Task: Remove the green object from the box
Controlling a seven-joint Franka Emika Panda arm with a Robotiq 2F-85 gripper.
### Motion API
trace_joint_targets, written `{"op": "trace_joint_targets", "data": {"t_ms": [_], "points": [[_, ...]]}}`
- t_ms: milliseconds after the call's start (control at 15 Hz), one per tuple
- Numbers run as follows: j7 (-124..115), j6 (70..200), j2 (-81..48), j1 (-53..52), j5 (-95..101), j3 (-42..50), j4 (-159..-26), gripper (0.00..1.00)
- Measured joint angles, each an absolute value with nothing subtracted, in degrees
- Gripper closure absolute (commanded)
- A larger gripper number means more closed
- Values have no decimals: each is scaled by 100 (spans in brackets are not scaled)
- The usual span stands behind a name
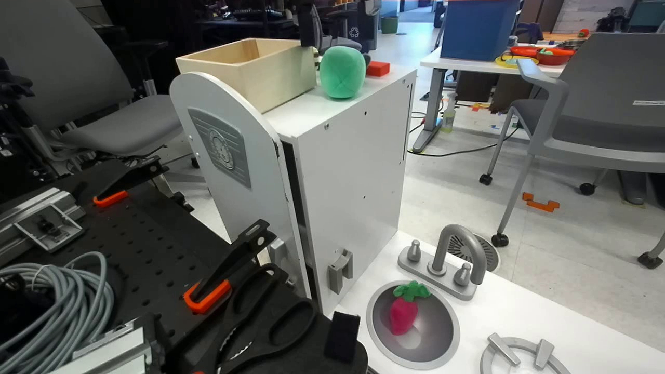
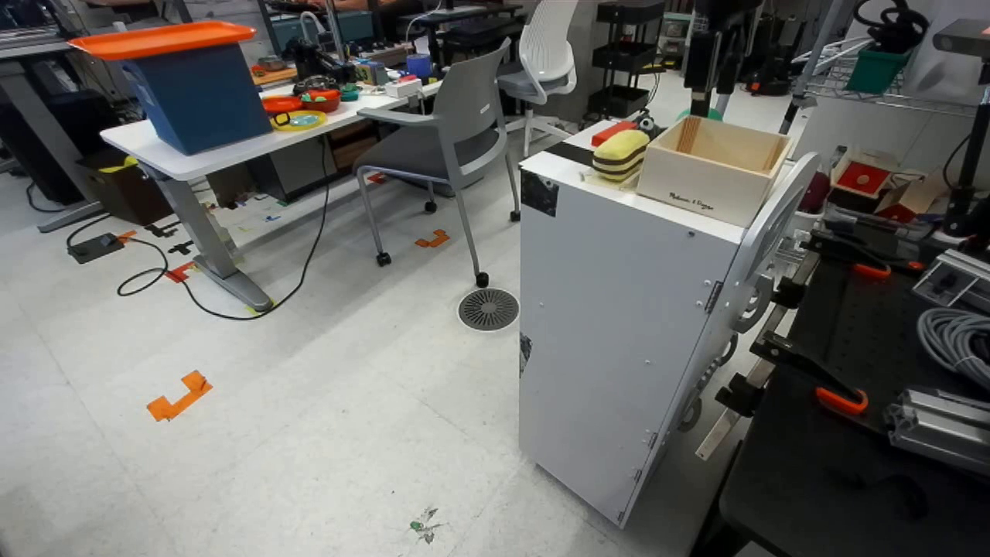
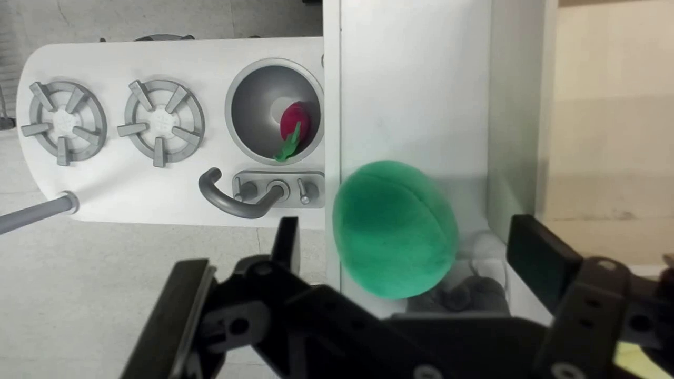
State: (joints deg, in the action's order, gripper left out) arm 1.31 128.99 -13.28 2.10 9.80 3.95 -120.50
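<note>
The green object (image 1: 343, 72) is a round plush piece. It sits on the white cabinet top (image 1: 291, 117), beside the light wooden box (image 1: 280, 78) and outside it. In the wrist view the green object (image 3: 395, 237) lies near the cabinet's edge. My gripper (image 3: 405, 231) is open, with one finger on each side of the green object and a gap on both sides. The right finger is close to the wall of the box (image 3: 518, 158). In an exterior view my gripper (image 2: 701, 97) is behind the box (image 2: 696, 186), which hides most of the green object (image 2: 710, 114).
A red block (image 1: 377, 68), a yellow striped plush (image 2: 621, 155) and a grey toy (image 2: 646, 124) are also on the cabinet top. Below, a toy sink (image 1: 449, 343) holds a red plush with green leaves (image 1: 402, 316), next to a grey faucet (image 1: 460, 239). Toy burners (image 3: 163, 123) lie beyond.
</note>
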Motion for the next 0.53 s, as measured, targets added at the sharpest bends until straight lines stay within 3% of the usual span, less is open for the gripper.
{"op": "trace_joint_targets", "data": {"t_ms": [533], "points": [[212,12897,-1007,174,978,242,-12212,0]]}}
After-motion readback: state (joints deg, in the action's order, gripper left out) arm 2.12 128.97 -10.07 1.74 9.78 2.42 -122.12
